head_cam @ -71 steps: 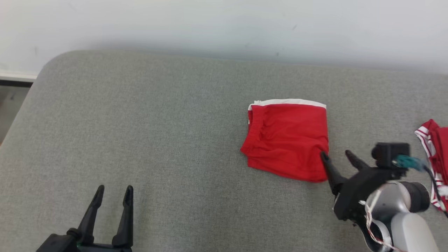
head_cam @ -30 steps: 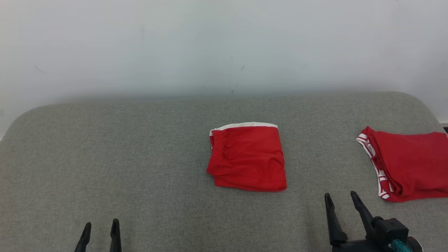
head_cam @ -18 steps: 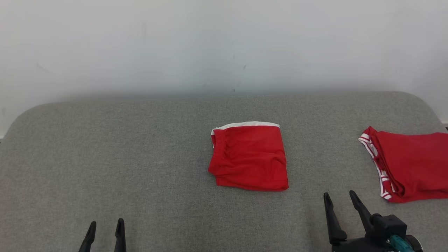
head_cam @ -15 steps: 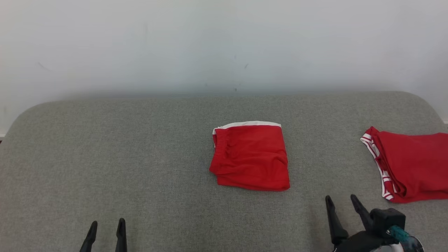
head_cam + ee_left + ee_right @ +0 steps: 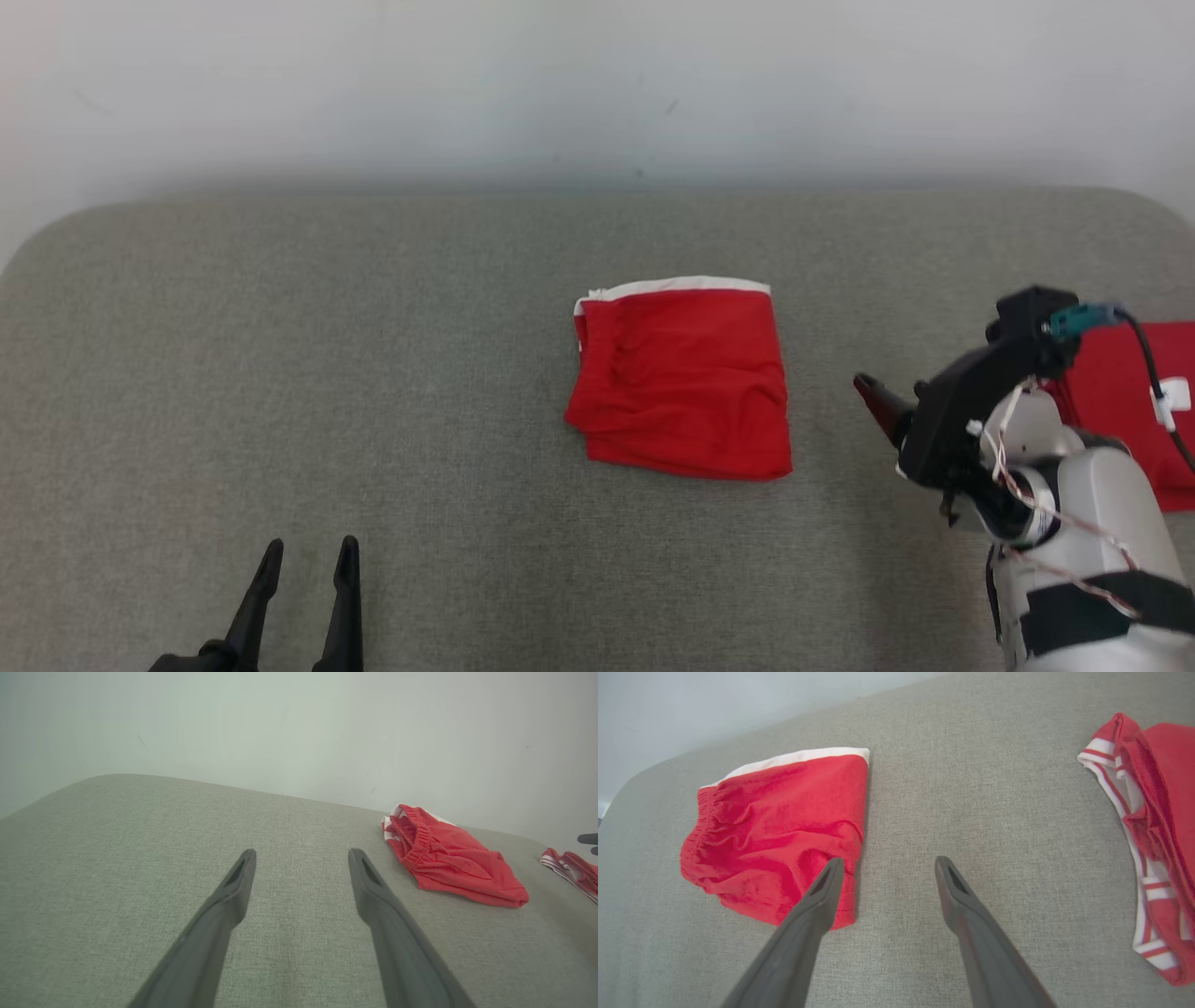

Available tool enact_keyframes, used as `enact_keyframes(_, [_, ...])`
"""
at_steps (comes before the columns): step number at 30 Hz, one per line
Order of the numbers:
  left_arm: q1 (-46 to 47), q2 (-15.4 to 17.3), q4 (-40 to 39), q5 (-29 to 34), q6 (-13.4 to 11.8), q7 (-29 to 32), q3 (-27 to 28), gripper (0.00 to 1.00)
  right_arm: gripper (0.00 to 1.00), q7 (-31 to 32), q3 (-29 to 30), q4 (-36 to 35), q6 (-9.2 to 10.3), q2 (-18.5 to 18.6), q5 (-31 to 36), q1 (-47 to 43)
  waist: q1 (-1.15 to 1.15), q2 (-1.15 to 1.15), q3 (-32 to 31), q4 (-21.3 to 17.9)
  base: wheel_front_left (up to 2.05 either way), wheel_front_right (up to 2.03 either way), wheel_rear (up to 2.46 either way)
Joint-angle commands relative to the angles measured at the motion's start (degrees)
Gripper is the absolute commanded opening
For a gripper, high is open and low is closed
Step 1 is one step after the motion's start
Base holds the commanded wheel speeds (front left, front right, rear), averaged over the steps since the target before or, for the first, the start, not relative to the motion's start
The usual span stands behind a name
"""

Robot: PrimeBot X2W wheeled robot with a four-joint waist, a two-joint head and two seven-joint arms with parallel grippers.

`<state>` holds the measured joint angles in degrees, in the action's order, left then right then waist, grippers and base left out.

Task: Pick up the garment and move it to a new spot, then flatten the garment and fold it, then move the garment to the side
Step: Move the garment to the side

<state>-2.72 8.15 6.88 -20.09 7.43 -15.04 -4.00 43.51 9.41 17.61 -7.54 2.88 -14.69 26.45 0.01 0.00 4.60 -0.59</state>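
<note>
A folded red garment (image 5: 681, 378) with a white band along its far edge lies flat in the middle of the grey cushion (image 5: 373, 373). My right gripper (image 5: 887, 392) is open, raised a short way to the garment's right, with nothing between its fingers. In the right wrist view the right gripper (image 5: 888, 863) points at the cushion beside the garment (image 5: 780, 826), its left finger over the garment's near right corner. My left gripper (image 5: 311, 551) stands open at the lower left, far from the garment. The left wrist view shows the left gripper (image 5: 301, 858) over bare cushion, with the garment (image 5: 448, 858) off to the right.
A second red garment (image 5: 1153, 812) with white stripes lies at the cushion's right end, partly behind my right arm (image 5: 1074, 485) in the head view. A pale wall (image 5: 560, 84) runs behind the cushion. The cushion's rounded corners show at far left and far right.
My right arm has moved forward beside the garment's right edge, now covering part of the striped garment. The head camera has tilted down a little. Both grippers stay open.
</note>
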Motion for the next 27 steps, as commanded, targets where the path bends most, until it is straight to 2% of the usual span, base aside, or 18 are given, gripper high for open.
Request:
enact_keyframes(1, [0.9,0.4,0.1,0.2,0.1,-0.1,-0.3,1.0,1.0,0.7,0.2,1.4,0.1,0.0,-1.0,1.9,-0.01,0.0,2.6,2.0,0.0,0.0,0.0])
enact_keyframes(4, [2.3,0.6,0.3,0.0,0.1,-0.1,-1.1,1.0,1.0,1.3,1.5,6.8,0.1,0.0,-0.7,7.7,-0.01,0.0,4.8,3.8,0.0,0.0,0.0])
enact_keyframes(12, [4.4,1.2,0.8,-0.6,0.0,-0.1,-3.0,1.0,1.0,-2.5,3.5,18.9,0.1,0.0,2.1,14.9,-0.01,0.0,7.3,6.6,0.0,0.0,0.0])
enact_keyframes(27, [5.8,1.8,1.6,-1.2,0.0,-0.1,-5.1,1.0,1.0,-11.2,6.6,38.0,0.11,-0.1,7.5,21.2,-0.01,0.0,9.9,7.8,0.0,0.0,0.0])
